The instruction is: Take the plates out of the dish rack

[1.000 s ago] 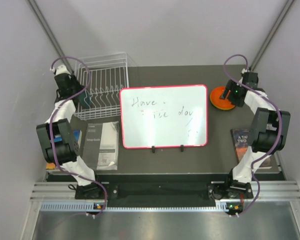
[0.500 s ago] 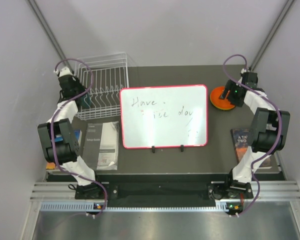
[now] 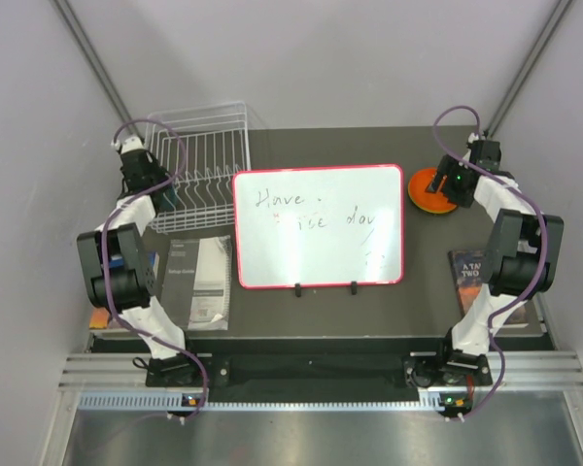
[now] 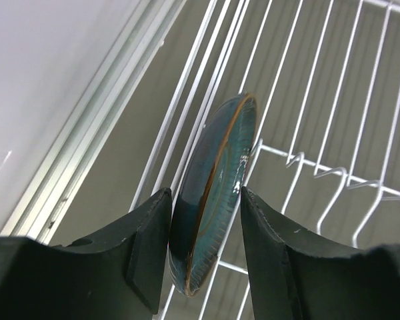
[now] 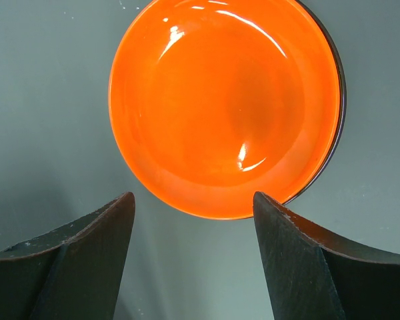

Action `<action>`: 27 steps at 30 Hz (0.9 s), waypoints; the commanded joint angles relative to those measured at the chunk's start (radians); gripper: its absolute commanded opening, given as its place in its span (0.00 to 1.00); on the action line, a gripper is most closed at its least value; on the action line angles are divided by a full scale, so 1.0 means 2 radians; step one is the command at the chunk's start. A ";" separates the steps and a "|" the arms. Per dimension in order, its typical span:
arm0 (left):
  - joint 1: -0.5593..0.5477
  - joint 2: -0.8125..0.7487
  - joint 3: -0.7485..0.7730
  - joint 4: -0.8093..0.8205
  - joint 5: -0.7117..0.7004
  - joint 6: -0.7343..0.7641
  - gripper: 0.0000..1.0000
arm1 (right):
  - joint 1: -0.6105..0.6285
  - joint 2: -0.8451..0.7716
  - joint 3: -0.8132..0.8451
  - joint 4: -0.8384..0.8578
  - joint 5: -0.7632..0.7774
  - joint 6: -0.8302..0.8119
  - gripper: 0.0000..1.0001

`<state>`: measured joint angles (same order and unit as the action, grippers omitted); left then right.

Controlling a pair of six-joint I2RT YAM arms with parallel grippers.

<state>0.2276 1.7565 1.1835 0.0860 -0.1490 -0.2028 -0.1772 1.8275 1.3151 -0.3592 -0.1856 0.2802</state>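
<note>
The white wire dish rack (image 3: 209, 146) stands at the table's far left. A teal-blue plate (image 3: 167, 197) stands on edge in its near left part, tilted between the wires (image 4: 217, 193). My left gripper (image 3: 158, 189) straddles this plate's rim (image 4: 203, 197), jaws open; the left pad touches the plate's back and a narrow gap shows on the right. An orange plate (image 3: 426, 189) lies flat on the table at the far right (image 5: 223, 100). My right gripper (image 3: 449, 183) hangs open and empty just at its near edge (image 5: 193, 200). Red and lime green plates are out of view.
A pink-framed whiteboard (image 3: 318, 225) fills the table's middle. A grey booklet (image 3: 199, 282) lies in front of the rack and a dark book (image 3: 466, 272) at the right front. The rack's wires (image 4: 307, 80) stand close around my left fingers.
My left arm has lowered slightly at the rack's left end. The right arm and the orange plate have not moved.
</note>
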 commanded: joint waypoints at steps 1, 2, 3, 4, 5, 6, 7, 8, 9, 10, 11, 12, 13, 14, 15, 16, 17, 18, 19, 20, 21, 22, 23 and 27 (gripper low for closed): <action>-0.003 0.011 0.007 0.019 -0.017 0.012 0.50 | 0.004 0.007 0.009 0.013 -0.002 -0.006 0.72; -0.003 0.012 0.007 0.023 -0.019 0.013 0.50 | 0.004 0.008 0.010 0.013 -0.002 -0.007 0.72; -0.003 0.013 0.005 0.026 -0.020 0.013 0.48 | 0.004 0.010 0.012 0.012 -0.002 -0.006 0.72; -0.003 0.011 0.003 0.029 -0.021 0.014 0.47 | 0.004 0.010 0.012 0.013 -0.001 -0.006 0.72; -0.003 0.011 0.001 0.033 -0.021 0.016 0.44 | 0.004 0.010 0.013 0.012 -0.002 -0.005 0.72; -0.003 0.011 0.000 0.038 -0.020 0.016 0.30 | 0.005 0.012 0.014 0.012 -0.002 -0.004 0.72; -0.004 0.011 0.000 0.039 -0.018 0.016 0.20 | 0.005 0.012 0.014 0.012 -0.002 -0.005 0.72; -0.005 0.010 0.000 0.039 -0.018 0.019 0.12 | 0.005 0.012 0.014 0.012 -0.001 -0.004 0.72; -0.004 0.009 -0.002 0.042 -0.018 0.021 0.06 | 0.005 0.012 0.014 0.012 -0.001 -0.004 0.72; -0.007 0.005 -0.005 0.048 -0.018 0.023 0.00 | 0.004 0.012 0.015 0.011 -0.002 -0.004 0.71; -0.007 0.004 -0.007 0.052 -0.016 0.028 0.00 | 0.004 0.012 0.015 0.011 -0.001 -0.006 0.72; -0.009 0.002 -0.010 0.055 -0.016 0.029 0.00 | 0.005 0.012 0.016 0.009 0.000 -0.006 0.72; -0.012 -0.003 -0.011 0.057 -0.016 0.031 0.00 | 0.004 0.012 0.017 0.009 0.000 -0.006 0.72; -0.013 -0.005 -0.013 0.060 -0.016 0.038 0.00 | 0.004 0.012 0.018 0.008 0.000 -0.007 0.72; -0.015 -0.008 -0.016 0.064 -0.019 0.041 0.00 | 0.005 0.011 0.019 0.006 0.000 -0.007 0.72; -0.018 -0.015 -0.018 0.070 -0.020 0.042 0.00 | 0.005 0.011 0.020 0.005 -0.001 -0.007 0.72; -0.018 -0.018 -0.020 0.072 -0.018 0.048 0.00 | 0.006 0.010 0.021 0.004 0.001 -0.007 0.72; -0.020 -0.021 -0.017 0.074 -0.014 0.054 0.00 | 0.006 0.007 0.021 0.003 0.004 -0.007 0.71; -0.026 -0.028 -0.015 0.075 -0.016 0.061 0.00 | 0.007 0.004 0.023 0.001 0.005 -0.009 0.71; -0.031 -0.032 -0.012 0.077 -0.022 0.079 0.00 | 0.007 0.002 0.024 -0.001 0.011 -0.009 0.71; -0.039 -0.036 -0.008 0.079 -0.026 0.089 0.00 | 0.007 -0.003 0.025 -0.003 0.014 -0.010 0.72; -0.042 -0.044 -0.007 0.083 -0.029 0.097 0.00 | 0.009 -0.007 0.028 -0.009 0.018 -0.016 0.72; -0.045 -0.048 -0.005 0.087 -0.032 0.114 0.00 | 0.010 -0.017 0.029 -0.011 0.031 -0.018 0.74; -0.062 -0.074 -0.010 0.103 -0.049 0.137 0.00 | 0.013 -0.046 0.026 -0.013 0.057 -0.028 0.79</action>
<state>0.1444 1.7302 1.1500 0.1280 -0.2413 0.0273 -0.1661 1.8420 1.3186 -0.3763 -0.1379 0.2600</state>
